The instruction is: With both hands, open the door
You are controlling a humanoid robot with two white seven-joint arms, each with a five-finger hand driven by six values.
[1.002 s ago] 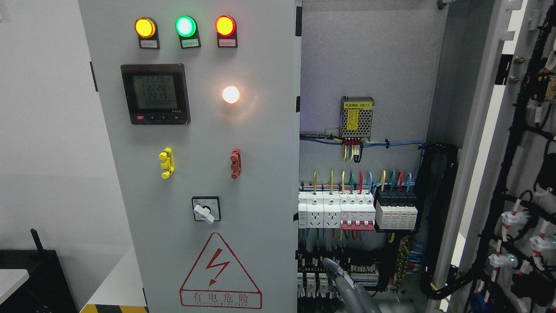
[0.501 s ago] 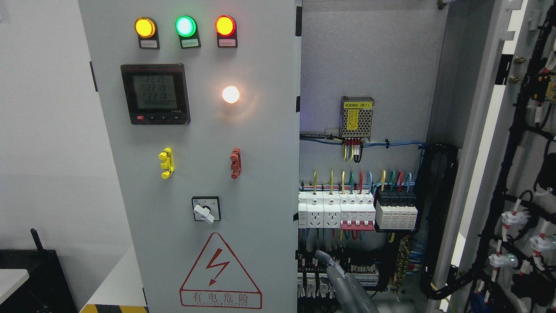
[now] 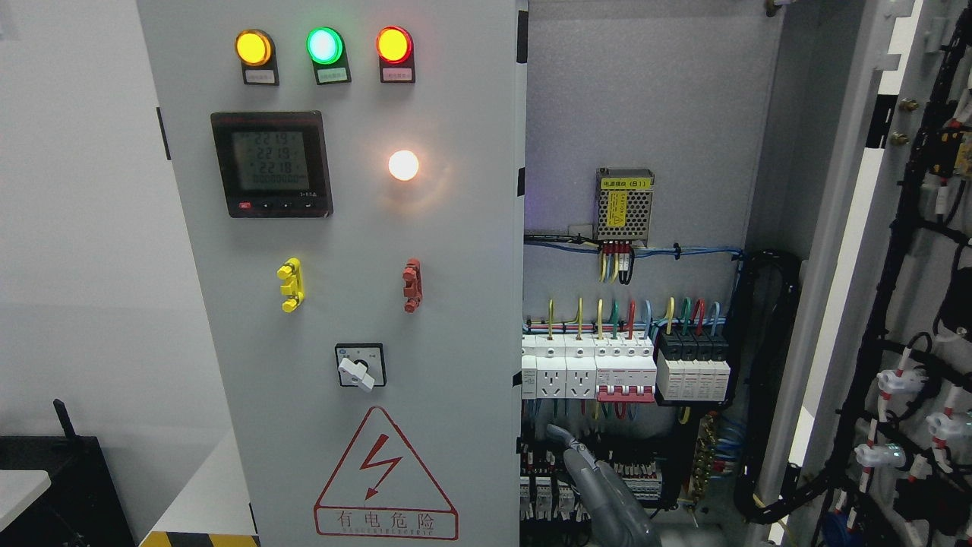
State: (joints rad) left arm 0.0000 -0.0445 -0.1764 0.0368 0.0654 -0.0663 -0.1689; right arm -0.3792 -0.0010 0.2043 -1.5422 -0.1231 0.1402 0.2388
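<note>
Tall grey left door shut and square to the camera, long axis vertical, free edge running down the middle of the head view. On its face, top to bottom: amber, green and red lamps all lit, a black meter, a glowing white lamp, a yellow handle and a red handle both upright, a rotary switch and a red warning triangle.

Right door swung wide open at the picture's right, seen nearly edge-on, long axis also vertical, inner face with black cable bundles turned toward the cabinet.

Between the two, the open cabinet interior: a mesh-covered power supply high on the back wall, a row of breakers below it.

Right hand rising from the bottom edge just right of the left door's free edge, grey, slanting up and to the left, its tip below the breakers and in front of the terminal rows. Holding nothing visible; spread or curled cannot be told, nor whether touching anything.
</note>
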